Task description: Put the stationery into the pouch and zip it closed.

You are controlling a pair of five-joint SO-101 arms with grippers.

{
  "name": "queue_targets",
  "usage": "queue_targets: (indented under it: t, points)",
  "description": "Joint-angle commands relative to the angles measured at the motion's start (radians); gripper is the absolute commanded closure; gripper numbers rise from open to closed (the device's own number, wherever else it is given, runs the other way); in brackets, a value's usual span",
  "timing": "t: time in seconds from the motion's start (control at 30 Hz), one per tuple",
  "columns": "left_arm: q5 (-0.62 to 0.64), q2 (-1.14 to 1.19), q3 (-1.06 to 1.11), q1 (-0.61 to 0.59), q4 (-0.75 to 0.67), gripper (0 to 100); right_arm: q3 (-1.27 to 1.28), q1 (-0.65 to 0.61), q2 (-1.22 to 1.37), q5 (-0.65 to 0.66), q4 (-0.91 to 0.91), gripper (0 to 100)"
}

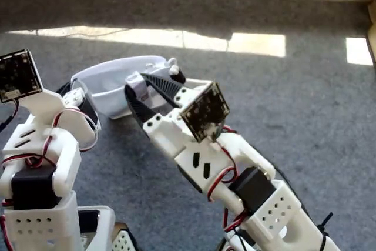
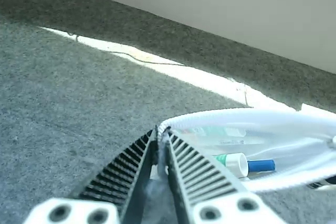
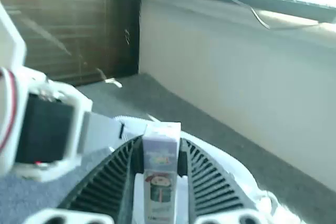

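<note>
A white pouch [image 1: 114, 80] lies open on the grey carpet. My left gripper [image 2: 161, 132] is shut on the pouch's rim [image 2: 210, 116] at its near end; in the high view it sits at the pouch's left end [image 1: 77, 95]. Inside the pouch lie a white-capped tube with a green band and a separate blue item among other pale items. My right gripper [image 3: 160, 142] is shut on a small white eraser box [image 3: 160, 169] with a printed sleeve. It holds the eraser box [image 1: 136, 82] just above the pouch's open mouth [image 3: 231, 182].
Grey carpet [image 1: 305, 104] surrounds the pouch, with a sunlit strip [image 1: 252, 42] behind it. A pale wall [image 2: 220, 3] runs along the far side. The left arm's white body [image 3: 47, 129] stands close beside the right gripper.
</note>
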Motion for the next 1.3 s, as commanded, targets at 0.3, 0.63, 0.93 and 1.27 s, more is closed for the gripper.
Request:
queue_targets:
  t: [0.3, 0.63, 0.93, 1.27]
  points:
    - [-0.005, 0.002, 0.005, 0.016, 0.005, 99, 0.024, -0.028, 0.031, -0.008, -0.426, 99.3]
    - [-0.005, 0.002, 0.016, 0.016, 0.0, 99, 0.036, -0.027, 0.243, -0.012, -0.587, 99.3]
    - [-0.005, 0.002, 0.016, 0.016, 0.002, 99, 0.082, -0.025, 0.285, -0.012, -0.59, 99.3]
    - [-0.005, 0.002, 0.016, 0.016, 0.005, 99, 0.093, -0.007, 0.286, -0.012, -0.585, 98.8]
